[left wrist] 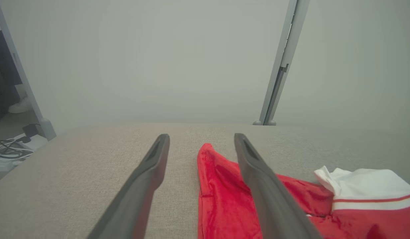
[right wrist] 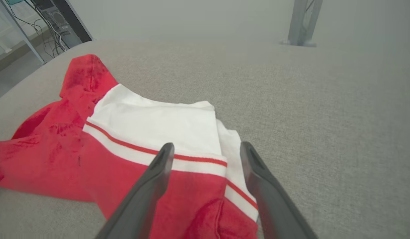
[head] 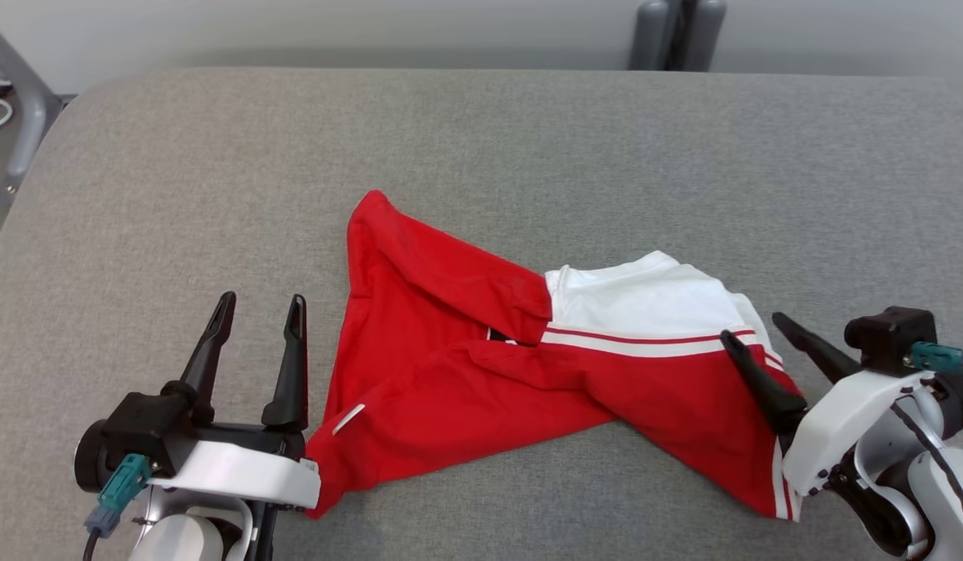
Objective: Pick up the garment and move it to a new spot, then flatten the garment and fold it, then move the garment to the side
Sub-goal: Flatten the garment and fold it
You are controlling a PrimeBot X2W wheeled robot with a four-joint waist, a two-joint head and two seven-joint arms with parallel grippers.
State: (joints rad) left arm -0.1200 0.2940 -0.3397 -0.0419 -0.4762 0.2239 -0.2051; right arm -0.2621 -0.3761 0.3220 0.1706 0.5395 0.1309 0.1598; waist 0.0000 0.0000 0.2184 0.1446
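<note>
The garment (head: 481, 366) lies crumpled and twisted at its middle on the grey bench (head: 528, 140), neither flat nor folded. The left hand (head: 262, 300) sits just beside the garment's left edge, fingers spread and empty. The right hand (head: 750, 326) hangs over the garment's right, white-striped end, also spread and gripping nothing. Flattening, folding and moving aside all appear to remain.
</note>
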